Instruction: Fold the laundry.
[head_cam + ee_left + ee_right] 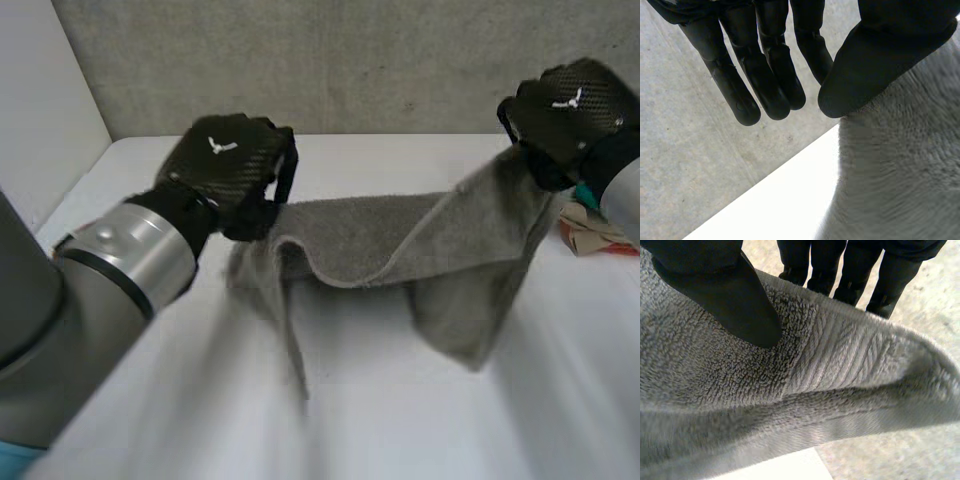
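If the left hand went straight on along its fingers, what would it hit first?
Probably the concrete wall behind the table: the left hand points its fingers at it with nothing between, its thumb on the towel. How far is unclear.

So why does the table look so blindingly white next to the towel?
Left wrist view: light glares off the table, washing it to plain white beside the towel. Head view: the table looks softer, with the towel's shadow under its hanging part.
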Available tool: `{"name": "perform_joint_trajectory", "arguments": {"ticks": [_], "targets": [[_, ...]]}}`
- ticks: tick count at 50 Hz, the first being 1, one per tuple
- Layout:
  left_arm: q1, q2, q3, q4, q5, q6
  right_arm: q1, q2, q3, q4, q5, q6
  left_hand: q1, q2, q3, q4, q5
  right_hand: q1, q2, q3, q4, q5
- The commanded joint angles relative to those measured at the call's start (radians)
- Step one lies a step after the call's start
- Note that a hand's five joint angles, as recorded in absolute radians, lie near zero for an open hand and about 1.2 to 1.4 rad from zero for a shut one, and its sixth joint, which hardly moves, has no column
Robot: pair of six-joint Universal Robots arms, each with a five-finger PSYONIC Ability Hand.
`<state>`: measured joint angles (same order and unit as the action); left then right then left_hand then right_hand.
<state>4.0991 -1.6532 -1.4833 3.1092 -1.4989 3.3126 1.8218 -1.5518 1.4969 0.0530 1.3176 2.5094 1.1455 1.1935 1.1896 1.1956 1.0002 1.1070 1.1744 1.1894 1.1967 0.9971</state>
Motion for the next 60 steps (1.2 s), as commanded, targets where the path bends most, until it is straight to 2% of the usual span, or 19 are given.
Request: {"name": "perform_joint_trajectory", "arguments": {"ticks": [1,4,8,13,14,15,17,20,23,26,31,37,41,45,54,60], "targets": [[0.162,-0.161,0.040,-0.006,0.062,0.070,0.080,0.099,-0.006,0.005,0.009,-0.003,0.251,0.203,0.207,0.201,0.221,0.289,0.222,0.207,0.200,0.225],[0.187,-0.314,0.101,0.018,0.052,0.142,0.143,0.223,-0.020,0.005,0.055,-0.001,0.251,0.203,0.207,0.201,0.221,0.289,0.222,0.207,0.200,0.225],[0.190,-0.492,0.205,0.031,0.048,0.238,0.182,0.317,-0.032,-0.001,0.118,0.003,0.251,0.203,0.207,0.201,0.221,0.289,0.222,0.207,0.200,0.225],[0.185,-0.605,0.299,0.031,0.051,0.285,0.183,0.381,-0.040,-0.064,0.158,0.008,0.251,0.203,0.207,0.201,0.221,0.289,0.222,0.207,0.200,0.225],[0.182,-0.605,0.307,0.034,0.051,0.283,0.183,0.386,-0.038,-0.074,0.163,0.009,0.120,0.072,0.076,0.070,0.091,0.289,0.222,0.207,0.200,0.225],[0.181,-0.603,0.307,0.031,0.049,0.283,0.183,0.389,-0.034,-0.091,0.173,0.009,-0.195,-0.243,-0.239,-0.245,-0.224,0.289,0.222,0.207,0.200,0.225],[0.175,-0.602,0.296,0.031,0.048,0.285,0.183,0.387,-0.026,-0.102,0.181,0.009,-0.417,-0.465,-0.461,-0.467,-0.447,0.289,0.222,0.207,0.200,0.225],[0.162,-0.530,0.252,0.031,0.029,0.281,0.172,0.387,-0.021,-0.110,0.195,0.011,-0.600,-0.648,-0.644,-0.650,-0.629,0.289,0.222,0.207,0.200,0.225],[0.161,-0.417,0.155,0.037,-0.030,0.262,0.165,0.386,-0.018,-0.122,0.198,0.012,-0.665,-0.713,-0.709,-0.715,-0.694,0.289,0.222,0.207,0.200,0.225],[0.155,-0.340,0.078,0.057,-0.067,0.213,0.165,0.384,-0.015,-0.136,0.198,0.016,-0.691,-0.739,-0.735,-0.741,-0.720,0.289,0.222,0.207,0.200,0.225],[0.121,-0.142,-0.104,0.078,-0.083,0.040,0.163,0.384,0.000,-0.154,0.198,0.016,-0.720,-0.768,-0.765,-0.771,-0.750,0.289,0.222,0.207,0.200,0.225],[0.109,-0.060,-0.239,0.138,-0.081,-0.050,0.160,0.384,0.029,-0.160,0.198,0.016,-0.732,-0.780,-0.776,-0.782,-0.762,0.289,0.222,0.207,0.200,0.225],[0.104,-0.117,-0.253,0.215,-0.084,-0.051,0.162,0.384,0.048,-0.162,0.196,0.014,-0.721,-0.769,-0.765,-0.771,-0.750,0.289,0.222,0.207,0.200,0.225],[0.092,-0.240,-0.201,0.261,-0.086,-0.048,0.162,0.380,0.072,-0.165,0.192,0.014,-0.718,-0.766,-0.762,-0.768,-0.747,0.289,0.222,0.207,0.200,0.225],[0.073,-0.500,0.038,0.264,-0.084,-0.088,0.148,0.329,0.134,-0.176,0.183,0.012,-0.721,-0.769,-0.765,-0.771,-0.750,0.289,0.222,0.207,0.200,0.225],[0.064,-0.569,0.113,0.262,-0.081,-0.097,0.146,0.315,0.151,-0.177,0.177,0.012,-0.709,-0.757,-0.753,-0.759,-0.738,0.289,0.222,0.207,0.200,0.225]]}}
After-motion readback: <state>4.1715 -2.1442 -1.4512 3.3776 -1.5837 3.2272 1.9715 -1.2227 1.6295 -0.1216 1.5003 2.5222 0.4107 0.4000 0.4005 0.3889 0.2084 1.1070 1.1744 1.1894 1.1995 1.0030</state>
